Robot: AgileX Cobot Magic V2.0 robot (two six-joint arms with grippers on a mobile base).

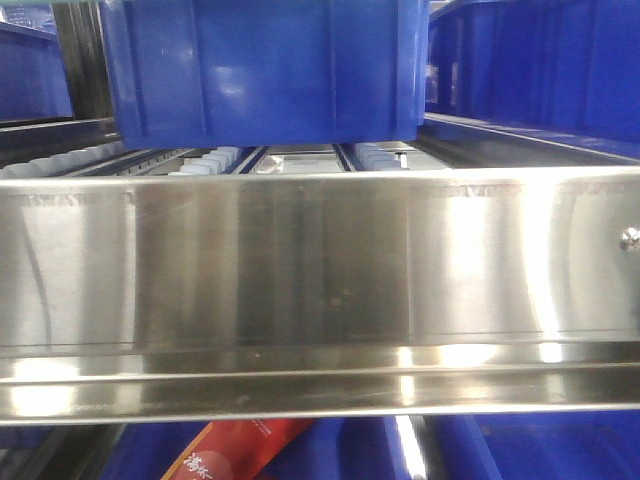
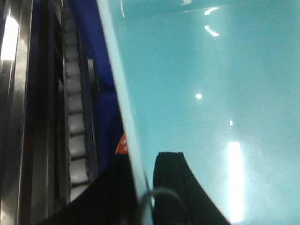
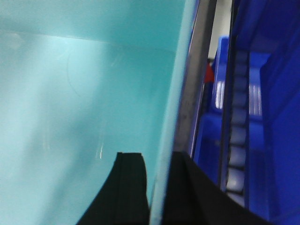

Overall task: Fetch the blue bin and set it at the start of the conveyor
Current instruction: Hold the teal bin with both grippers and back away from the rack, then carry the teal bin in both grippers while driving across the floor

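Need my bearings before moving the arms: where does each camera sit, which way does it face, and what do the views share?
Front camera: faces forward, level with the shelf's steel rail, with a dark blue bin behind it; no robot parts show.
Left wrist camera: looks along the left end effector, which straddles the aqua bin wall; a roller track runs alongside.
Right wrist camera: looks along the right end effector, which straddles a wall of that bin.
Shared: both wrist views show the aqua bin; the front view shows only a thin strip of it along the top edge.

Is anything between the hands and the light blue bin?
Nothing visible. The left hand and the right hand each clasp a wall of the blue bin, one finger inside, one outside. The conveyor start is not in view.
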